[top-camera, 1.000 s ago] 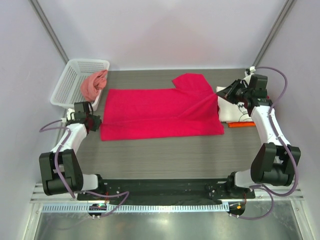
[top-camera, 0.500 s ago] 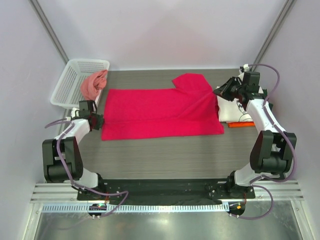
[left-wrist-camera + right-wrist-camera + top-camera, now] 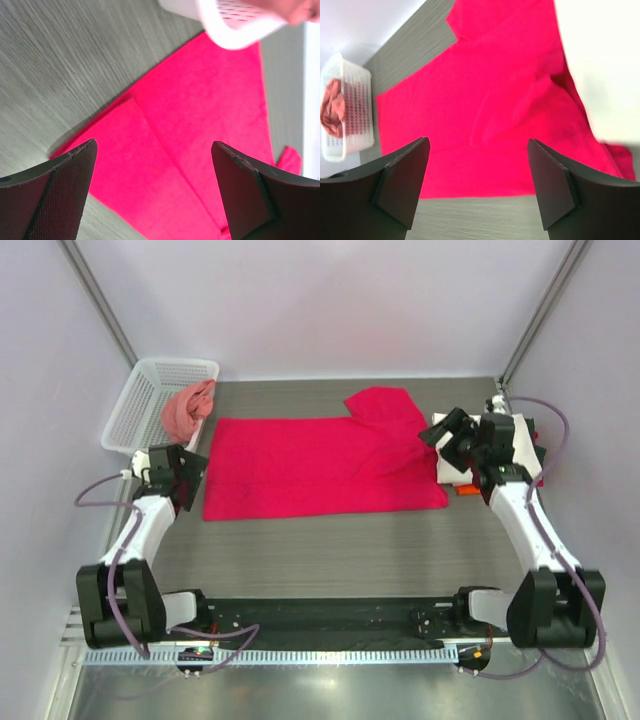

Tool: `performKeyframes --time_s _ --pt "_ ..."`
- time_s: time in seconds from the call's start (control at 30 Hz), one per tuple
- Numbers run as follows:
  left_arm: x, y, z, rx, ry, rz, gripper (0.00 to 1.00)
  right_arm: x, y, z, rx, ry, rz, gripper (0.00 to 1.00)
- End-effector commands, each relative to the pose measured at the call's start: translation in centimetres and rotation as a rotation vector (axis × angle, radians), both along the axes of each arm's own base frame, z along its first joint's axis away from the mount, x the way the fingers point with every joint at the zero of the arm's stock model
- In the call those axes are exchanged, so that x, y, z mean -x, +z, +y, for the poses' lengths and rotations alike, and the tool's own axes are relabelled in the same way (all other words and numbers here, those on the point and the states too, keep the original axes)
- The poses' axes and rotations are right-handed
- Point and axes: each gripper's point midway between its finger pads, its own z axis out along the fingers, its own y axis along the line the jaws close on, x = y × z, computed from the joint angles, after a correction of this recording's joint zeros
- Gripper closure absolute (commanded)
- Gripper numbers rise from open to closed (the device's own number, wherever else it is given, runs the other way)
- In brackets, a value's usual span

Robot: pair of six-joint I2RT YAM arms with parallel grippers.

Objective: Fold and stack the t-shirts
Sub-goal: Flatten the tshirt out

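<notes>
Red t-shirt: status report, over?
Left gripper open, empty, at left edge of red t-shirt. Right gripper open, empty, at its right end. Shirt partly folded, one sleeve out. Nothing blocking.

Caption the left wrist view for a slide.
Open left gripper frames a folded corner of the crimson t-shirt on the grey table, white basket at top.

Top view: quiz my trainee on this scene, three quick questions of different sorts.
1. True or false: the red shirt lies partly folded on the table.
2. What is in the basket? A) a cup B) an orange shirt C) nothing
3. Fill in: the left hand and the right hand are both ____.
Key: 1 true; 2 B; 3 open.
</notes>
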Motion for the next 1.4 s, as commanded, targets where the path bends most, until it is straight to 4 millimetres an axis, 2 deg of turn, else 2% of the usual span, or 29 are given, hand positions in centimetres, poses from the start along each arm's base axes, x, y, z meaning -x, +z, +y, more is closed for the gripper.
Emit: performKeyframes --time_s 0.0,0.03,0.07,0.1,0.13,0.2,0.23,0.27,0.4,0.43,0.5,0.57,0.63,0.77,0.97,1.07,1.1,1.17,1.37 --pt "2.7 0.6 0.0 -0.040 -0.021 -0.002 0.04 2.5 -0.3 -1.7 -0.052 -0.185 -0.021 0.16" --pt "3.3 0.3 -0.2 -0.030 -0.025 -0.002 0.05 4.0 -2.9 -1.9 -0.054 -0.221 0.029 0.19" --pt "3.9 -0.1 -0.5 -0.016 -0.028 0.001 0.06 4.8 -3.7 -2.0 -0.064 -0.243 0.039 0.21" --pt "4.6 -0.8 -0.8 0.010 -0.012 0.003 0.07 5.8 -3.3 -2.0 -0.086 -0.265 0.010 0.22" --pt "5.8 -1.5 -1.2 0.028 -0.008 0.001 0.09 7.1 -5.8 -2.0 -0.115 -0.302 0.062 0.27" --pt "6.7 -2.3 -1.4 0.059 0.021 -0.022 0.11 8.3 -6.4 -2.9 -0.135 -0.375 0.040 0.31" --pt "6.9 -2.0 -1.4 0.065 0.033 -0.050 0.13 9.3 -8.2 -3.1 -0.156 -0.415 0.071 0.35" --pt "7.8 -3.2 -1.4 0.071 0.043 -0.036 0.14 9.6 -8.8 -3.3 -0.160 -0.431 0.077 0.37" --pt "8.5 -4.0 -1.5 0.099 0.079 -0.058 0.18 10.5 -11.1 -4.0 -0.170 -0.499 0.114 0.41" --pt "8.5 -4.1 -1.6 0.110 0.089 -0.062 0.18 10.8 -12.3 -4.1 -0.166 -0.511 0.141 0.42" --pt "8.6 -4.9 -1.7 0.123 0.098 -0.055 0.19 10.4 -13.0 -4.3 -0.188 -0.540 0.141 0.45" --pt "8.4 -5.2 -1.7 0.132 0.104 -0.054 0.20 10.2 -14.5 -4.3 -0.197 -0.555 0.163 0.48" --pt "8.2 -5.9 -1.8 0.141 0.106 -0.035 0.21 9.4 -14.7 -4.5 -0.219 -0.577 0.140 0.49" --pt "7.8 -7.1 -1.9 0.164 0.115 -0.011 0.22 8.8 -16.8 -4.9 -0.220 -0.622 0.181 0.52" --pt "7.7 -8.8 -2.0 0.184 0.135 0.030 0.23 7.3 -17.3 -5.1 -0.206 -0.627 0.187 0.58" --pt "7.9 -9.2 -2.0 0.187 0.142 0.043 0.27 7.0 -17.4 -5.3 -0.194 -0.639 0.195 0.76" --pt "8.0 -9.3 -2.0 0.187 0.145 0.043 0.30 7.0 -17.4 -5.3 -0.195 -0.641 0.194 0.89" --pt "8.1 -9.3 -1.8 0.179 0.152 0.040 0.34 7.0 -17.2 -5.4 -0.190 -0.640 0.185 0.98" --pt "8.4 -9.4 -1.3 0.164 0.178 0.034 0.44 7.2 -16.6 -5.6 -0.170 -0.640 0.161 0.99"
